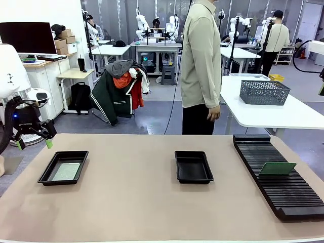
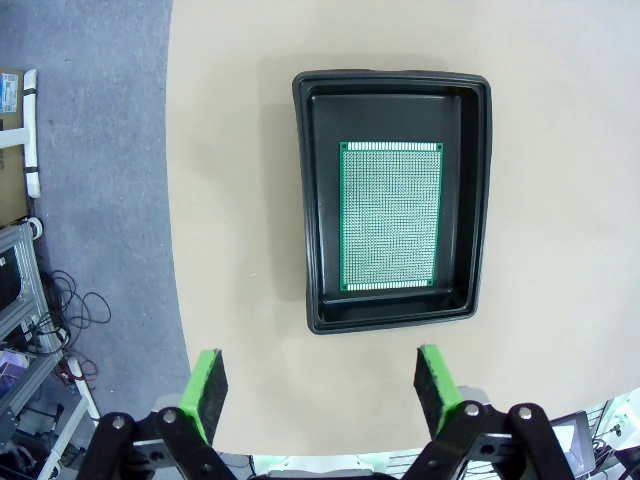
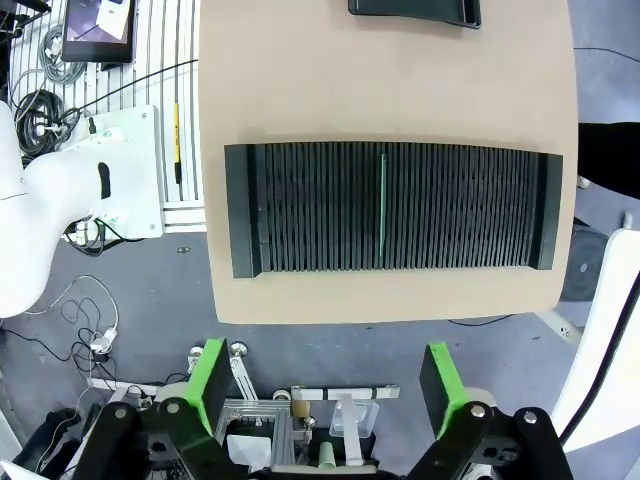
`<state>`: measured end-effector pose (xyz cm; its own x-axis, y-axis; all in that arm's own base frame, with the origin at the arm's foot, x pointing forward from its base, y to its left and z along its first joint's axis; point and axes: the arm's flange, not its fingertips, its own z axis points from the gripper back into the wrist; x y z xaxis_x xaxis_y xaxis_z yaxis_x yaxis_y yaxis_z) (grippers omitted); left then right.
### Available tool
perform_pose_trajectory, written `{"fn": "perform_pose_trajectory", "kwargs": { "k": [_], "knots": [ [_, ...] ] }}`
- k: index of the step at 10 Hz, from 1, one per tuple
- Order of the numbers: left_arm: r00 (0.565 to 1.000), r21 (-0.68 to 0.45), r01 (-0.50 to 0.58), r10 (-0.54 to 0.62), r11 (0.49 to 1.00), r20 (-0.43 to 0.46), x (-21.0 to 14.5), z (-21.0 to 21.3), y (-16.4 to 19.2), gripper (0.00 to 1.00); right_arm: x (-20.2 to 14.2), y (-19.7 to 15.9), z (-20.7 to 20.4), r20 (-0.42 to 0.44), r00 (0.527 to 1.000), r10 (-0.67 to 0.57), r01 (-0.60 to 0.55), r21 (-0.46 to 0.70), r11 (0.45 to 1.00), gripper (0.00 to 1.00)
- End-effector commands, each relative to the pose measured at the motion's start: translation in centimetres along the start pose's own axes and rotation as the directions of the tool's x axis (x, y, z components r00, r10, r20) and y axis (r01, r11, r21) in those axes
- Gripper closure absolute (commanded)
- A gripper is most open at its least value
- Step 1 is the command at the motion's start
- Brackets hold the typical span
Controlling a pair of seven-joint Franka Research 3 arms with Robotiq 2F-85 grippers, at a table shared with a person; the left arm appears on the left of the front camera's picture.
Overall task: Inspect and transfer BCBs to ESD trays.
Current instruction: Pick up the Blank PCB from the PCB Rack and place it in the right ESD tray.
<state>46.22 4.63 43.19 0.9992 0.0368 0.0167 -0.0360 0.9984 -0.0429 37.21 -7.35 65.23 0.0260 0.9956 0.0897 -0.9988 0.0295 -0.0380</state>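
Green BCB in the rack we see edge-on in the right wrist view; left end effector and right end effector stand released.

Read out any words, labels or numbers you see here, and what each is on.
None can be read.
Cardboard box label: too blurred.
Small screen: too small.
BCB in the ESD tray: no legible print.
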Motion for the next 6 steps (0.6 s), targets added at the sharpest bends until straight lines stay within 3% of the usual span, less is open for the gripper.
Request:
{"fn": "perform_pose_trajectory", "kwargs": {
  "k": [1, 6],
  "knots": [
    [1.000, 0.000, -0.001, 0.001, 1.000, 0.007, -0.1, -0.2, 0.0, 0.00, -0.5, -0.7, -1.2, 0.001, 1.000, 0.028, -0.028, -0.014, 1.000, 0.00],
    [1.000, 0.000, -0.001, 0.001, 1.000, 0.007, -0.1, -0.2, 0.0, 0.00, -0.7, -2.3, -8.1, 0.003, 0.995, 0.096, -0.095, -0.071, 0.993, 0.00]
  ]
}}
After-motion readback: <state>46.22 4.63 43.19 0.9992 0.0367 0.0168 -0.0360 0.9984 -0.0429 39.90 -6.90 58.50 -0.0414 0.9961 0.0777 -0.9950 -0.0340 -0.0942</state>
